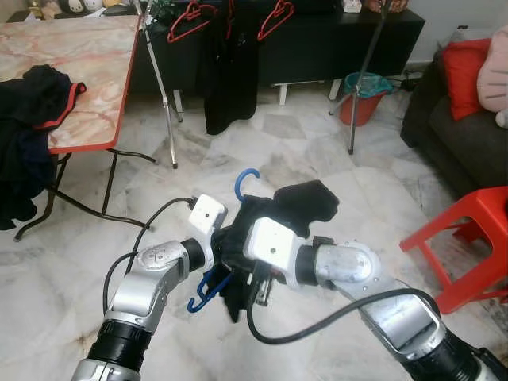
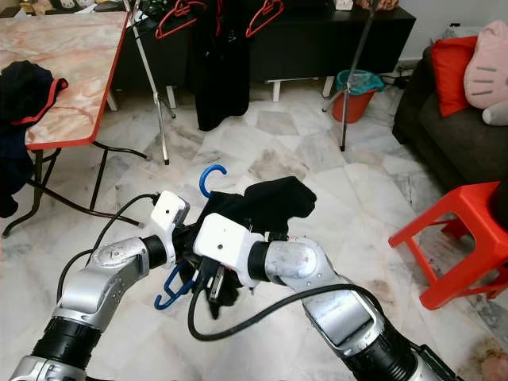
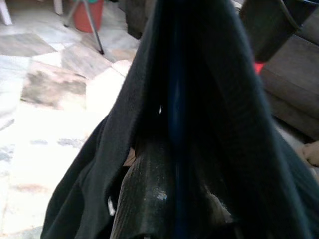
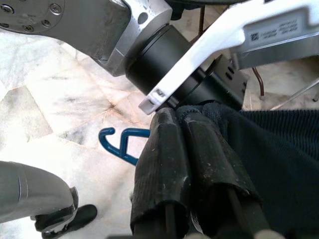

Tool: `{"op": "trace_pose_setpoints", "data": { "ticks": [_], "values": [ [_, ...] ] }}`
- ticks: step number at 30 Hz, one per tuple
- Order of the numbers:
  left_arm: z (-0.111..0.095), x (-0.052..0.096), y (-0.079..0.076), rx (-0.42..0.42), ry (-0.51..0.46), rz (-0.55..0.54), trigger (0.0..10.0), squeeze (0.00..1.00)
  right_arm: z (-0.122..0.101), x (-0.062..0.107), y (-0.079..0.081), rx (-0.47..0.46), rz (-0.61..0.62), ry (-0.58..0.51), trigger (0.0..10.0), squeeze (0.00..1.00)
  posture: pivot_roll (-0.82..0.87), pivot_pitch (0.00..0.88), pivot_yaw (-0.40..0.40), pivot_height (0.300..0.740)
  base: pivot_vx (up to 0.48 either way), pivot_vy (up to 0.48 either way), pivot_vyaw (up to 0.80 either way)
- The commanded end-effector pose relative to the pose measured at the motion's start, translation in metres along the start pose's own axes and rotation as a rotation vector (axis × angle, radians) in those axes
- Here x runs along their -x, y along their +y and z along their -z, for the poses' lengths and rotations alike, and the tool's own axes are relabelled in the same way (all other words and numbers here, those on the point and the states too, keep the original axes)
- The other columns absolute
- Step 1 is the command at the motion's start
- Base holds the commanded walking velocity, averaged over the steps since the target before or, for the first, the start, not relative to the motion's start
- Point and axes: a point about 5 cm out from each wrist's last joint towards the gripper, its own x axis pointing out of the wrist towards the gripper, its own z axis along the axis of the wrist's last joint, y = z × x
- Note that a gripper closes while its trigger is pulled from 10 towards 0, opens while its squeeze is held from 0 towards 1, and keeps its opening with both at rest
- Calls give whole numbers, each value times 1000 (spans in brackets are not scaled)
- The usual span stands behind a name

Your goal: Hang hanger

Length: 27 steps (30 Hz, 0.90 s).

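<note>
A blue hanger [image 1: 248, 178] carries a black garment [image 1: 305, 202] and hangs low over the marble floor between my two arms. Its hook points up, and a lower blue end [image 1: 202, 294] sticks out below. My left gripper [image 3: 177, 199] is shut on the hanger's blue bar, with the cloth draped over its fingers [image 3: 144, 194]. My right gripper [image 4: 182, 117] comes in from the right, its fingers pressed together on the garment's edge right beside the left wrist. The cloth hides both grippers' tips in the eye views.
A clothes rack [image 1: 168, 103] with red hangers [image 1: 190, 20] and a hanging black garment [image 1: 230, 71] stands straight ahead. A marble-topped folding table [image 1: 87, 55] with dark clothes [image 1: 32, 119] is on the left. A red stool [image 1: 468, 238], a dark sofa [image 1: 456, 127] and a red bin [image 1: 363, 99] are on the right.
</note>
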Motion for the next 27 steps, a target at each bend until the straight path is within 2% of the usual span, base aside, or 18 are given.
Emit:
{"op": "trace_pose_setpoints", "data": {
  "ticks": [1, 4, 5, 10, 16, 27],
  "values": [
    [-15, -5, 1, -32, -66, -16, 10000, 0, -7, 1, 6, 27, -19, -32, 10000, 0, -191, 102, -30, 740, 0, 0, 0],
    [-18, -6, 4, -33, -93, -60, 10000, 0, -1, 5, -1, 5, 50, -10, 10000, 0, -194, 103, -30, 740, 0, 0, 0],
    [-19, -7, 6, -27, -100, -84, 10000, 0, 5, 10, -8, -20, 120, 13, 10000, 0, -195, 104, -30, 740, 0, 0, 0],
    [-19, -7, 7, -28, -106, -95, 10000, 0, 19, 19, -24, -81, 272, 70, 10000, 0, -198, 103, -29, 740, 0, 0, 0],
    [-20, -7, 10, -29, -121, -115, 10000, 0, 30, 24, -20, -97, 271, 124, 10000, 0, -195, 101, -28, 740, 0, 0, 0],
    [-19, -4, 15, -41, -116, -129, 10000, 0, 51, 39, -20, -132, 348, 238, 10000, 0, -199, 100, -23, 740, 0, 0, 0]
  ]
}}
